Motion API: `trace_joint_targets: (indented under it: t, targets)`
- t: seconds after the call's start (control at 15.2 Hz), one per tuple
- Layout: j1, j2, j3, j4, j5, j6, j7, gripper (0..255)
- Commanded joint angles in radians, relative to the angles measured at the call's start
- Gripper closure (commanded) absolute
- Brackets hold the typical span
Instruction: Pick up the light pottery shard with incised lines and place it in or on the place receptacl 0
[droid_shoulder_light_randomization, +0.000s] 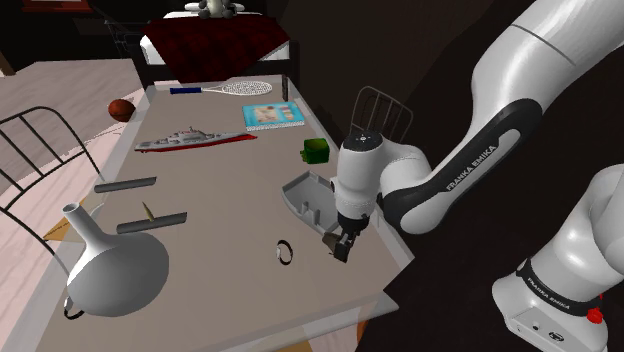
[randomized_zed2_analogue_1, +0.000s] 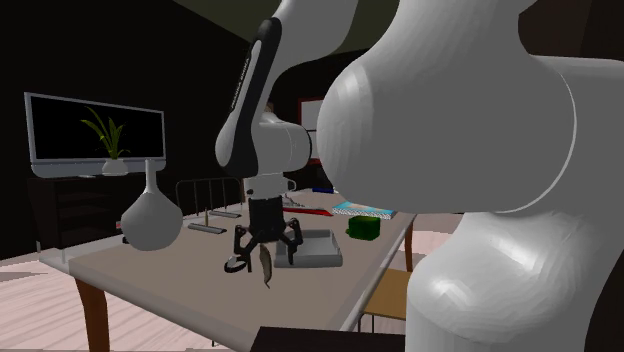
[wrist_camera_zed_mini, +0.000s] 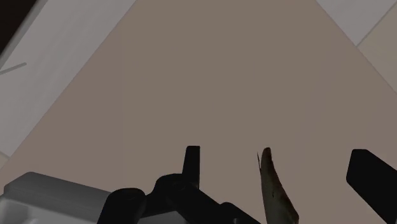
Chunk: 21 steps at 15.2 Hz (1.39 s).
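Probably early in the task, going by the layout. Spotted the pincer (droid_shoulder_light_randomization: 341, 246) low over the counter (droid_shoulder_light_randomization: 230, 215), just beside the grey tray (droid_shoulder_light_randomization: 300, 186), with both fingers spread wide apart. Clamped on nothing. Found the brownish shard (wrist_camera_zed_mini: 277, 191) upright in the gap between those fingers, thin edge toward the wrist camera, touching neither of them. Cannot tell from the second exterior view whether propped on the counter by its lower tip or hanging just off it. No incised lines made out on it. Taking the grey tray as the receptacle, as the nearest open container. Not in or on that tray yet: beside it, apart from its wall. Done at most: lined up around the shard. Left to do: close on the shard's flat faces, lift clear, carry across the tray's rim, lower, let go. Could equally be read as a release short of the tray; no way to settle that from one moment. Either way, marked as placement not done, grasp not made.
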<state>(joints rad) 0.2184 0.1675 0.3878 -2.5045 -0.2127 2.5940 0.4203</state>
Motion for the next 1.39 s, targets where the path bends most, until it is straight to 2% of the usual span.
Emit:
trace_joint_targets:
  t: [0.0, 0.13, 0.2, 0.79, 1.32]
  targets:
    - [0.0, 0.001, 0.0, 0.0, -0.001, 0.001, 0.0, 0]
    - [0.0, 0.001, 0.0, 0.0, -0.001, 0.001, 0.0, 0]
    - [0.0, 0.001, 0.0, 0.0, -0.001, 0.001, 0.0, 255]
    - [0.0, 0.001, 0.0, 0.0, -0.001, 0.001, 0.0, 255]
    - [-0.013, -0.115, 0.028, 0.003, 0.102, -0.104, -0.076, 255]
